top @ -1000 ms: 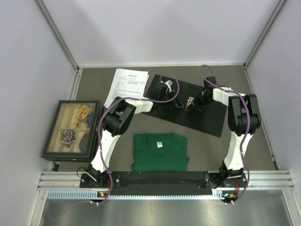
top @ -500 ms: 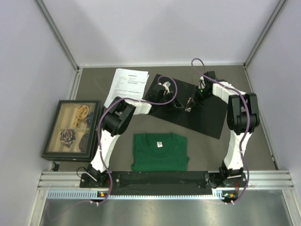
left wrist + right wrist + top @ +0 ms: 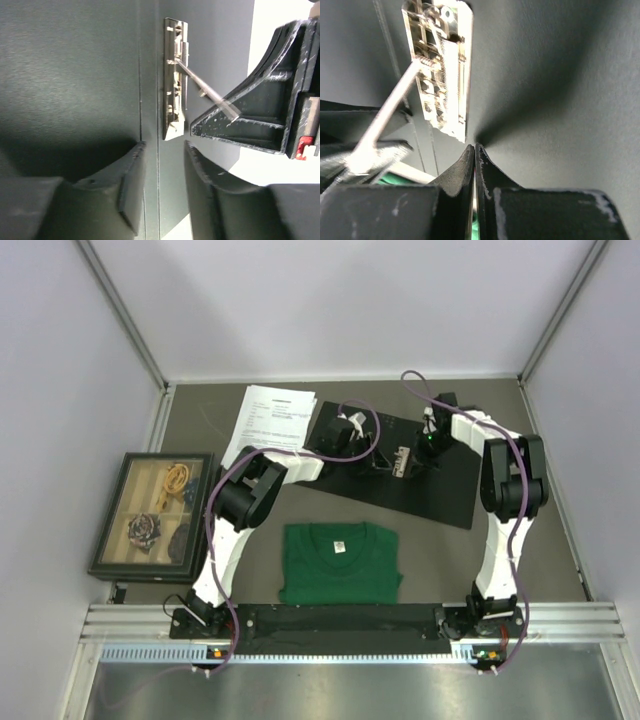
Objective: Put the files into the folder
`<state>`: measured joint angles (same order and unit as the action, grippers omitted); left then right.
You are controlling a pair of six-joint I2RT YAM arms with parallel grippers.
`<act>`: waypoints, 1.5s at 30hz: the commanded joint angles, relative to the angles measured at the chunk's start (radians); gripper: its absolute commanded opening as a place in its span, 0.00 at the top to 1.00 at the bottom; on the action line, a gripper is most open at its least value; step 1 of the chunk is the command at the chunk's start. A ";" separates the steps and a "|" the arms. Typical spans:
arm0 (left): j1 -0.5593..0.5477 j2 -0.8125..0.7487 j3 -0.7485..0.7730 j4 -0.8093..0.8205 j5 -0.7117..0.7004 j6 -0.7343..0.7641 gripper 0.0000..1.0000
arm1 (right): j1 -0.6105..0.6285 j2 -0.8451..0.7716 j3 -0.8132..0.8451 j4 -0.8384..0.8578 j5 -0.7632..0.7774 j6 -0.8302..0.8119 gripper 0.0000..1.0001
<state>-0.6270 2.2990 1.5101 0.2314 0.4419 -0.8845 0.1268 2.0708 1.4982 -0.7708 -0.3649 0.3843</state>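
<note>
The files [image 3: 268, 425] look light, limp and slippery, best pinched at a free edge; left fingers [image 3: 129, 182] partway apart, right fingers [image 3: 455, 177] pressed together, both empty.

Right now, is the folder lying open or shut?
Open: the folder lies spread flat, black inner faces up, with its metal clip exposed.

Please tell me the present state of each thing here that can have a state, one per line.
folder, open flat, black inside up
clip, lever raised
files, loose, lying outside the folder
left gripper, open, empty
right gripper, shut, empty
green shirt, folded
</note>
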 commanded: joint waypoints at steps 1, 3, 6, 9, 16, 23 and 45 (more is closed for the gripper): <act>0.000 -0.032 -0.036 -0.104 -0.032 0.068 0.53 | -0.012 -0.035 0.082 0.036 -0.084 -0.035 1.00; -0.002 -0.049 -0.019 -0.122 -0.031 0.090 0.48 | -0.027 -0.073 0.057 0.080 -0.112 -0.019 1.00; -0.002 -0.079 0.019 -0.165 -0.009 0.117 0.45 | -0.036 -0.100 0.045 0.139 -0.152 -0.018 0.82; -0.002 -0.125 0.027 -0.179 0.004 0.134 0.43 | -0.032 -0.116 0.014 0.172 -0.201 -0.010 0.64; 0.000 -0.268 0.027 -0.273 0.011 0.225 0.31 | 0.014 -0.230 -0.193 0.453 -0.318 0.109 0.31; 0.004 -0.478 -0.108 -0.328 0.006 0.312 0.19 | 0.071 -0.192 -0.291 0.735 -0.353 0.286 0.27; 0.012 -0.693 -0.346 -0.382 0.060 0.291 0.16 | -0.019 0.245 0.353 0.526 -0.335 0.085 0.27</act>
<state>-0.6106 1.6192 1.1645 -0.1867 0.4778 -0.5732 0.1341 2.2528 1.7145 -0.1635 -0.6800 0.5381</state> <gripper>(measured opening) 0.834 0.733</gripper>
